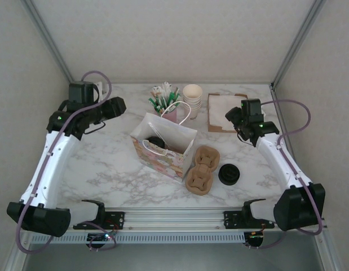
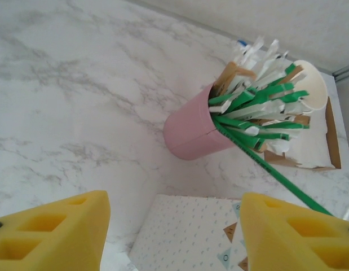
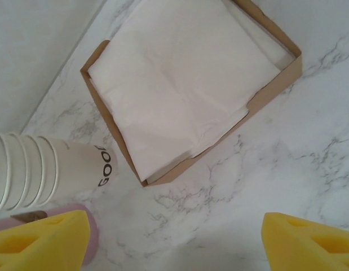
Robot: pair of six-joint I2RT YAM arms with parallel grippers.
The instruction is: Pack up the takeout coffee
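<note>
Top external view puts the coffee [image 1: 156, 141] down inside the bag [image 1: 162, 158]. It shows as a dark disc through the open mouth, partly crossed by a white handle. The bag stands upright at the middle of the table [image 1: 106, 164].

Just right of the bag lies the carrier [image 1: 202, 169]; whether the two touch I cannot tell. Right of the carrier, and apart from it, a low black round item [image 1: 229, 174] sits on the marble. Behind the bag a pink cup [image 1: 171, 115] holds green and white sticks [image 1: 163, 96]. The cream cups [image 1: 192, 97] are stacked just right of it. A brown tray [image 1: 215, 127] of napkins [image 1: 222, 110] lies further right, near the back edge.

The left gripper [image 2: 174, 197] hangs over the back left of the table, apart from the bag. Its yellow fingers [image 2: 56, 226] are part open and nothing is between them. Beyond them, the left wrist view shows the pink cup with its sticks, and at the bottom a dotted panel that looks to be the bag.

The right gripper [image 3: 174, 226] is released too, its fingers [image 3: 309, 237] wide apart and holding nothing. It is over the marble beside the tray. In the right wrist view the napkins fill the tray ahead, and the cup stack stands at the left with dark lettering on the outer cup.
</note>
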